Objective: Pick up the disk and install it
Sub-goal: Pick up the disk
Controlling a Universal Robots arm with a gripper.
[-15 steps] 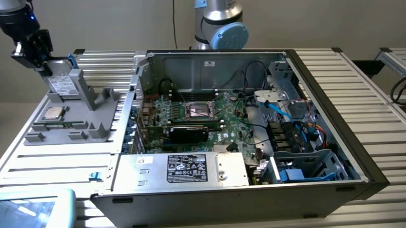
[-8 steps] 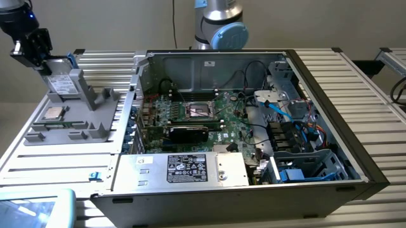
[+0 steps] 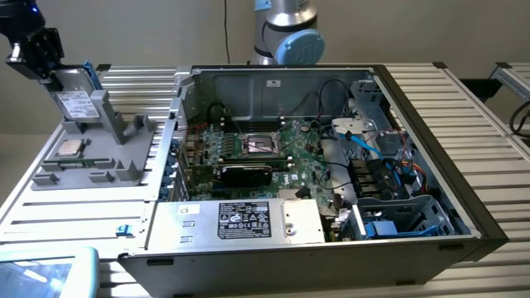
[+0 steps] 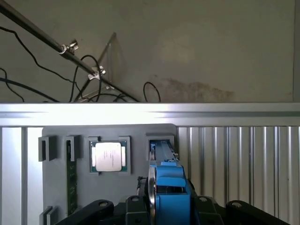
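Observation:
The disk (image 3: 77, 102), silver-grey with a white label and a blue carrier, stands on edge at the back of the grey holder (image 3: 99, 167) on the exterior view's left. My gripper (image 3: 59, 73) comes down on its top end and is shut on it. In the wrist view the disk's blue carrier (image 4: 169, 185) sits edge-on between the black fingers (image 4: 101, 207) of my gripper (image 4: 168, 211), and its far end reaches the holder's slot (image 4: 161, 140). I cannot tell whether the disk is lifted free of the slot.
The open computer case (image 3: 463, 186) fills the middle, with the motherboard (image 3: 265, 152), a silver box with a black label (image 3: 244, 220) and a blue-trimmed drive bay (image 3: 398, 220). A square CPU chip (image 3: 69, 148) lies in the holder. The arm's base (image 3: 286, 37) stands behind the case.

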